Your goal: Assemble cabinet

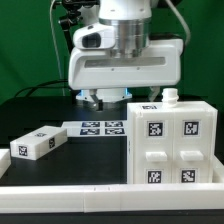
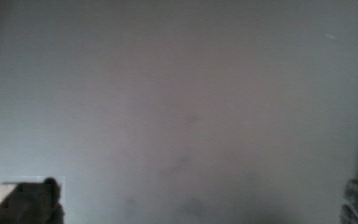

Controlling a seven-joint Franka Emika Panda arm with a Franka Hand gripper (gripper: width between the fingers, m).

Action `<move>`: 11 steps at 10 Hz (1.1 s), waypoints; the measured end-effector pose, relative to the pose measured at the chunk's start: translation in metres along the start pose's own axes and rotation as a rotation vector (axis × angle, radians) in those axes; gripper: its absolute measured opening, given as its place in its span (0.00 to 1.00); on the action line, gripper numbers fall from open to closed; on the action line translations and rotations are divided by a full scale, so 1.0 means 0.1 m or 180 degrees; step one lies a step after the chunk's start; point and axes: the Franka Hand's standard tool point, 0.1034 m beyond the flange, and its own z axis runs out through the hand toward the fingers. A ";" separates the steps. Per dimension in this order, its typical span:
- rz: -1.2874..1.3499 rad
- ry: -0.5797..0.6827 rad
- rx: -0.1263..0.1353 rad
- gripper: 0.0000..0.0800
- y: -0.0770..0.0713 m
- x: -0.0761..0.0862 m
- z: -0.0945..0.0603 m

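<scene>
The cabinet stands at the exterior view's right, a white box whose front shows two panels, each with two black-and-white tags. A small white peg sticks up from its top. A loose white tagged block lies at the exterior view's left. My gripper hangs low behind the cabinet's upper left corner, above the far end of the marker board. In the wrist view my gripper has its dark fingertips far apart at the picture's edges. A blurred pale grey surface fills the rest; nothing shows between the fingers.
The marker board lies on the black table between the loose block and the cabinet. A low white wall runs along the front edge. Green backdrop stands behind the arm.
</scene>
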 end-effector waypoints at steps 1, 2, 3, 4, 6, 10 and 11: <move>0.0022 0.0003 -0.0001 1.00 -0.02 0.01 0.00; 0.0003 -0.0001 -0.0002 1.00 -0.03 0.01 0.00; 0.0004 -0.0002 -0.0002 1.00 -0.03 0.00 0.00; 0.0004 -0.0004 -0.0002 1.00 -0.03 0.00 0.01; 0.0201 -0.0023 -0.0006 1.00 0.13 -0.09 0.03; 0.1136 -0.0096 0.0064 1.00 0.46 -0.27 0.14; 0.1357 -0.0100 0.0064 1.00 0.44 -0.27 0.15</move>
